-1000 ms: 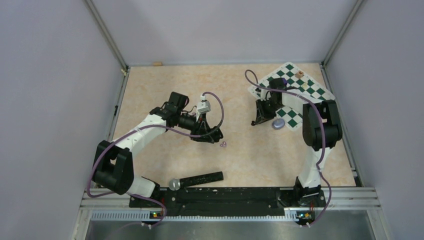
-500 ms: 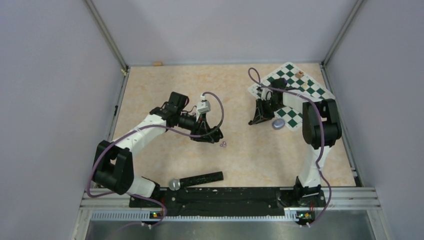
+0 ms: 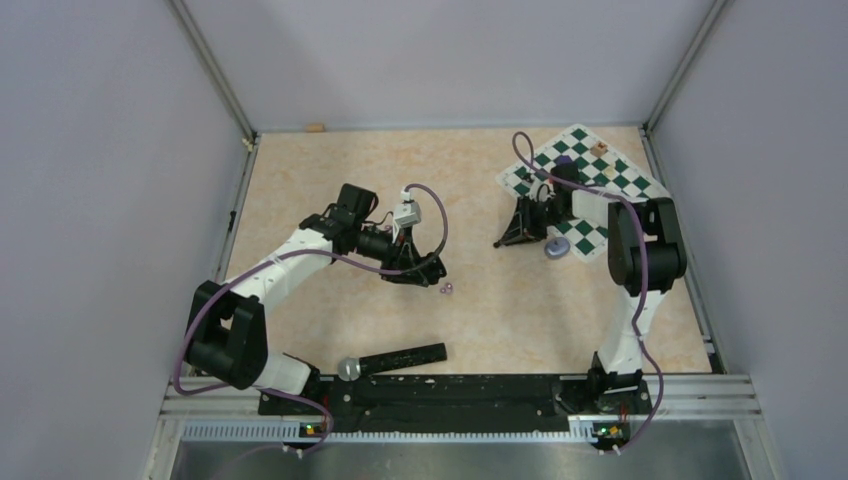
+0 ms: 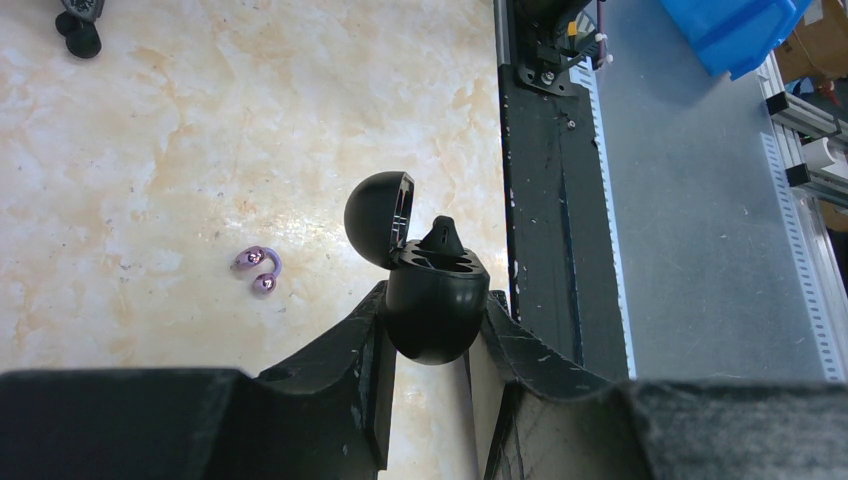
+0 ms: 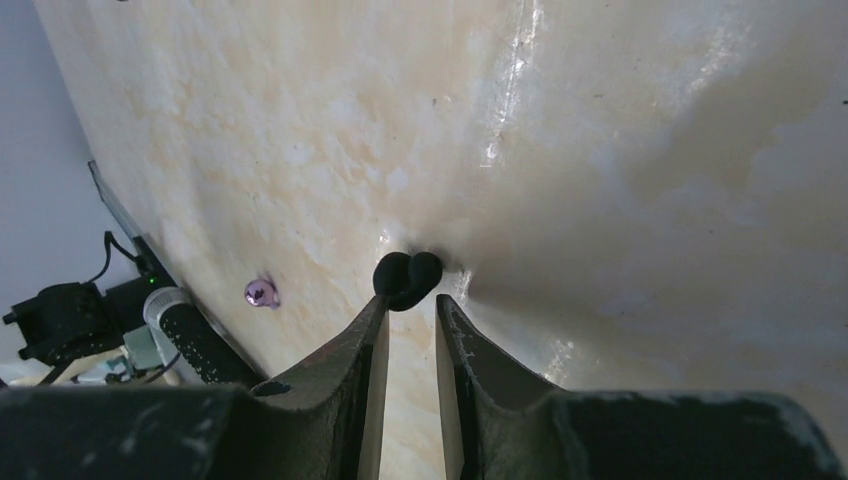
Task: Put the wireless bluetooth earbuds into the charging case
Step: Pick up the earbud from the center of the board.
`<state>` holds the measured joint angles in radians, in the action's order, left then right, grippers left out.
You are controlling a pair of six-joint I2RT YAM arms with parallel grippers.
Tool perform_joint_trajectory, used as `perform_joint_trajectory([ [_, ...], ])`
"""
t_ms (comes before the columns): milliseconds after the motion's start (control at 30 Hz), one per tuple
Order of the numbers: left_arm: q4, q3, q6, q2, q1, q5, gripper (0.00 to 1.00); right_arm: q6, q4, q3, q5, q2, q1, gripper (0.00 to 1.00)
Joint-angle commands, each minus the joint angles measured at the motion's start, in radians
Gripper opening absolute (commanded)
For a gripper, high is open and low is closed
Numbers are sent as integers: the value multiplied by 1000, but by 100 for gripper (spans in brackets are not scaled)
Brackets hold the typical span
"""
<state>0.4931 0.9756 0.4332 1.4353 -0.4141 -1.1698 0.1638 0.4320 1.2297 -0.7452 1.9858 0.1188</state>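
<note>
My left gripper [image 4: 437, 300] is shut on the black charging case [image 4: 432, 310], held above the table with its lid [image 4: 378, 215] swung open. One black earbud [image 4: 440, 235] pokes up from the case's wells. A lilac earbud [image 4: 257, 272] lies on the table to the left of the case, also seen from above [image 3: 446, 289]. My right gripper [image 5: 411, 300] has its jaws nearly together, pinching a second black earbud [image 5: 407, 277] at the very fingertips, close over the table. From above this gripper [image 3: 500, 241] points left, away from the lilac oval case [image 3: 556, 248].
A green-and-white chessboard [image 3: 590, 180] lies at the back right with a small wooden block [image 3: 599, 148] on it. A black rod with a silver round end [image 3: 400, 358] lies near the front rail. Grey walls close in both sides.
My right gripper has swung its tip leftward, away from the lilac case, with the jaw gap unchanged. The left arm and the black case have stayed still.
</note>
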Motion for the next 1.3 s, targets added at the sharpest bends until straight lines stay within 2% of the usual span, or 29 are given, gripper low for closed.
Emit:
perform_joint_trajectory([
  [0, -7, 11, 13, -5, 0, -24, 0, 56, -92, -13, -84, 13, -9, 23],
  [700, 1, 15, 18, -7, 0, -29, 0, 46, -85, -21, -108, -12, -12, 23],
  [1033, 2, 15, 17, -8, 1, -24, 0, 48, -121, -32, -29, -11, 28, 24],
  [1267, 10, 20, 26, -10, 0, -23, 0, 46, -168, -41, -78, -124, 37, 24],
])
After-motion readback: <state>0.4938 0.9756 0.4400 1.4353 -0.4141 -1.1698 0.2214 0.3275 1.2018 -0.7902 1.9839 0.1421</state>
